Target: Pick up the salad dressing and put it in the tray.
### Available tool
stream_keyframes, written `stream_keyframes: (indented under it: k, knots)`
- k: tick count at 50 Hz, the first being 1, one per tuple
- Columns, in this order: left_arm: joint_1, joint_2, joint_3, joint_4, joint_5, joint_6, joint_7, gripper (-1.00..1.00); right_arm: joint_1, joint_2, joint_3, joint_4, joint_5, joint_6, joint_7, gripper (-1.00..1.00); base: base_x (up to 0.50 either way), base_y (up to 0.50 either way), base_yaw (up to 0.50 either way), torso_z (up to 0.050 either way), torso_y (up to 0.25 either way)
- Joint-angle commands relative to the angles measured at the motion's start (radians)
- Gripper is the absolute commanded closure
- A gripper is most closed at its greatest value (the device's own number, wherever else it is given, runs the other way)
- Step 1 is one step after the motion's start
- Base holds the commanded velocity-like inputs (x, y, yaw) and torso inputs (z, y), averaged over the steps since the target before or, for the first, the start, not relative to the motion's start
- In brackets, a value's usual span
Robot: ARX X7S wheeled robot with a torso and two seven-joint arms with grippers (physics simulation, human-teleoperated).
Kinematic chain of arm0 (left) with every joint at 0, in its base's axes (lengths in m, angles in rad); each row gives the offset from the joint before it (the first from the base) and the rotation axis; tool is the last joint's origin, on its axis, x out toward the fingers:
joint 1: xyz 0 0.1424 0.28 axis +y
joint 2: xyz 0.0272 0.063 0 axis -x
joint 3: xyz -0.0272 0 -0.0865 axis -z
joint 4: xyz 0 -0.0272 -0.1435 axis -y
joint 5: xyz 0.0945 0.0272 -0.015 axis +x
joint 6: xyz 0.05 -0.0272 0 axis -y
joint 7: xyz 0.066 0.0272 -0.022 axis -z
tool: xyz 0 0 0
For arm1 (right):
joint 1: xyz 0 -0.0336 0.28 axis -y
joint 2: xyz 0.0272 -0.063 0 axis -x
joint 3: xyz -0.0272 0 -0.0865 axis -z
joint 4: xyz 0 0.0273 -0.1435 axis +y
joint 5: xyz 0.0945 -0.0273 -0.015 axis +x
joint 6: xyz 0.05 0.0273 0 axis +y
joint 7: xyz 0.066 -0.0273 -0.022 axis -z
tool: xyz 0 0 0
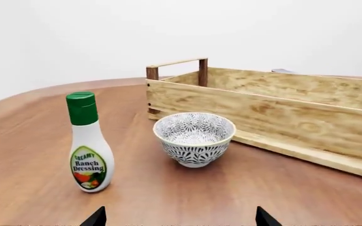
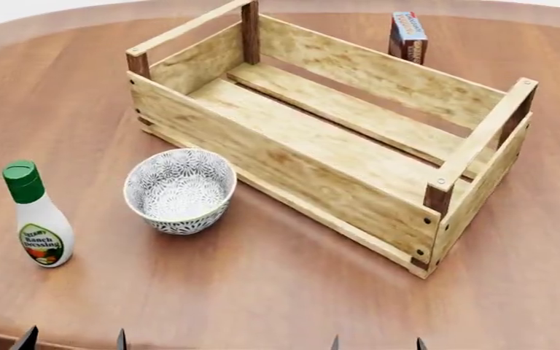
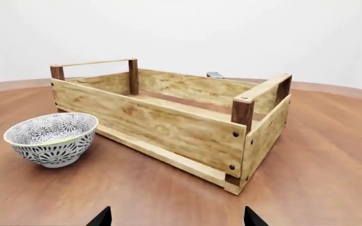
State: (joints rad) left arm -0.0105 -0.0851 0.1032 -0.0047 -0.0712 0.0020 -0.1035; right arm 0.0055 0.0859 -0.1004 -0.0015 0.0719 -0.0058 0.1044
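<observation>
Both grippers, left (image 2: 71,340) and right (image 2: 375,343), hang spread and empty. The salad dressing (image 2: 37,216) stands upright at nine o'clock of the bowl (image 2: 180,190); the right wrist view misses it. The tray (image 2: 331,131) lies at two o'clock.

A bare simulated tabletop scene is shown: a round wooden table (image 2: 290,292) against a plain white backdrop (image 3: 231,33).
</observation>
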Motion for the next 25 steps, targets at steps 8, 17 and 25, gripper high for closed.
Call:
stream_keyframes:
  k: [8,17,25]
  knots:
    - [-0.003,-0.024,0.040,-0.012,-0.007,-0.005,-0.017,-1.00,-0.005,0.028,-0.049,-0.003,-0.023,-0.010,0.028,-1.00,0.00,0.50,0.00,0.000,0.000]
    - [-0.013,-0.041,0.035,0.055,-0.029,-0.074,-0.029,-1.00,0.017,0.021,-0.025,-0.020,-0.032,0.040,0.098,-1.00,0.00,0.00,0.00,0.000,0.000]
    - [-0.026,-0.087,0.008,0.316,-0.046,-0.193,-0.050,-1.00,0.018,0.046,0.052,-0.288,0.011,0.151,0.158,-1.00,0.30,0.00,0.00,0.000,0.000]
